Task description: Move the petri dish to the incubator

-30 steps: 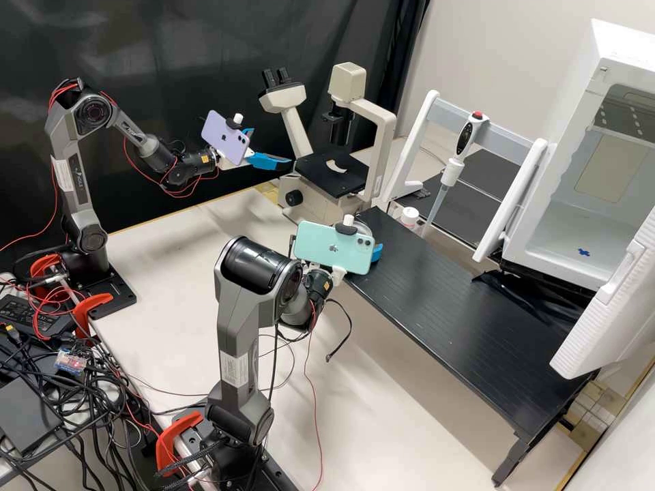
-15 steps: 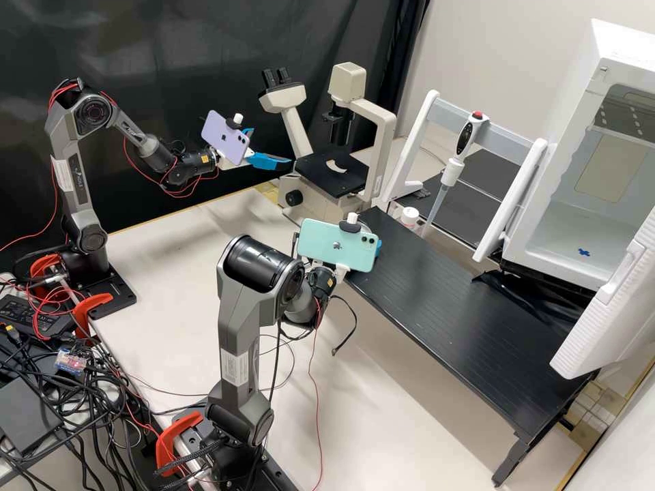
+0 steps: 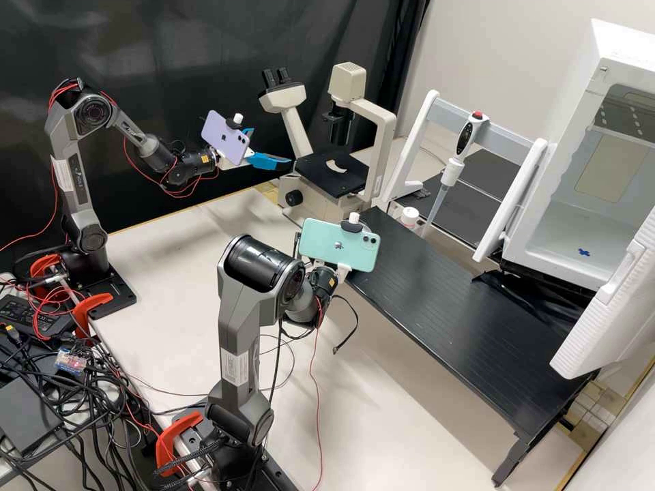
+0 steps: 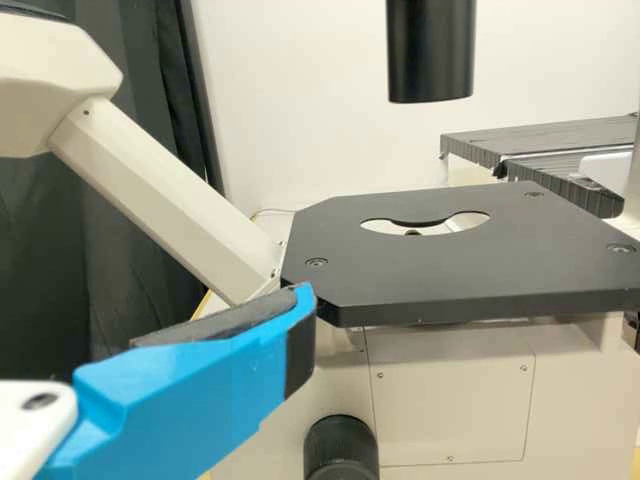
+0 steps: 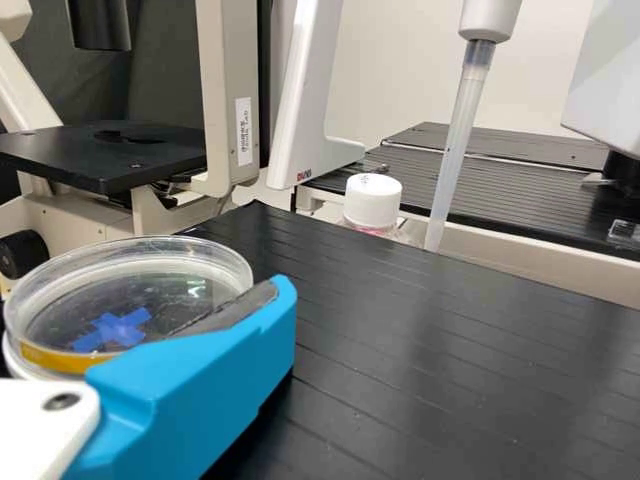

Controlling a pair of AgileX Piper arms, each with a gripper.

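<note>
Closed on the sides of the petri dish (image 5: 140, 270) with the right fingers (image 5: 210, 385), parted by roughly its width, to judge by the pad against it; lying nearly level, apparently lidded, by the microscope end of the black table (image 3: 443, 307). Cannot tell whether lifted clear. Spread open on nothing with the left fingers (image 4: 220, 370), beside the microscope (image 3: 327, 170). Over the last second, nudged slightly across towards the table with the right arm (image 3: 239, 320), hardly at all in the latter half. Reads as the carry barely begun. Leading on past the white-capped bottle (image 5: 372, 202) and pipette (image 3: 450, 170), to the incubator (image 3: 556, 262), well apart, with door (image 3: 610, 314) swung open. Best kept level, lest the lid slip.
</note>
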